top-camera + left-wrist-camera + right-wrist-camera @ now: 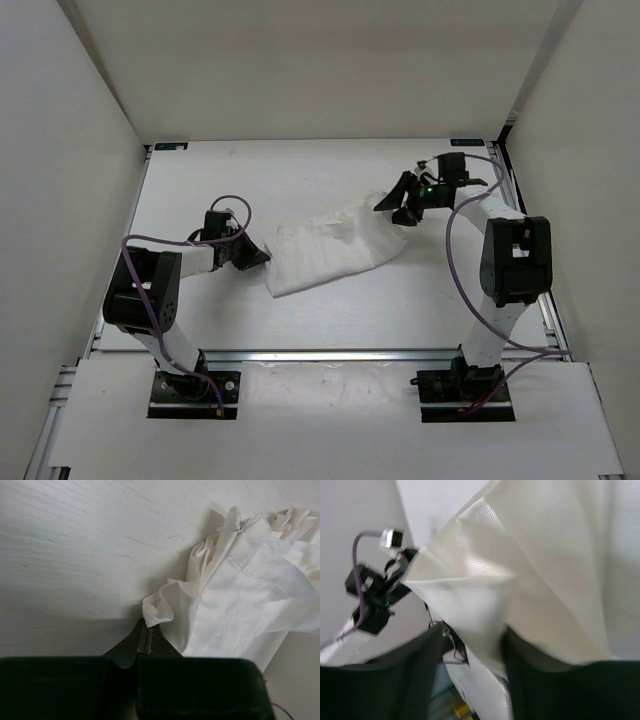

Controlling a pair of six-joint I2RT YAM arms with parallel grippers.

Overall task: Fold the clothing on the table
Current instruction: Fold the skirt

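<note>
**A:** Top external view: looking down on the clothing point(335, 250), folded into a fairly flat, slanting oblong near the middle of the table point(250, 180), stretched from 8 o'clock up to 2 o'clock.

**B:** Flat yet?

**A:** Mostly, bar the lifted, ruffled 2 o'clock end. Smooth along most of the length, a long straight lower edge, layers laid one on another.

**B:** And at the 8 o'clock end?

**A:** Left gripper point(262, 258) there, tips pressed together on a small curl of cloth, plain to see from the left wrist. Beyond that pinch, loose folds fanning off toward 2 o'clock, with a zip pull point(241, 525) up at 1 o'clock in that view.

**B:** Over at 2 o'clock?

**A:** Right gripper point(400, 208), fingers spread, cloth draped slack through the gap in the right wrist view. Hard to call that a hold.

**B:** So, the score?

**A:** Partway, by my reckoning. Already folded into an oblong. Left to do: pull the 2 o'clock end flat, square up band and hem, bring one half over the other, smooth down.

**B:** Any worry?

**A:** Thin stuff, with only one firm pinch on it. Likely to slump into a heap if tugged from 8 o'clock alone. Better with a sure grip at both ends before any lift.
</note>
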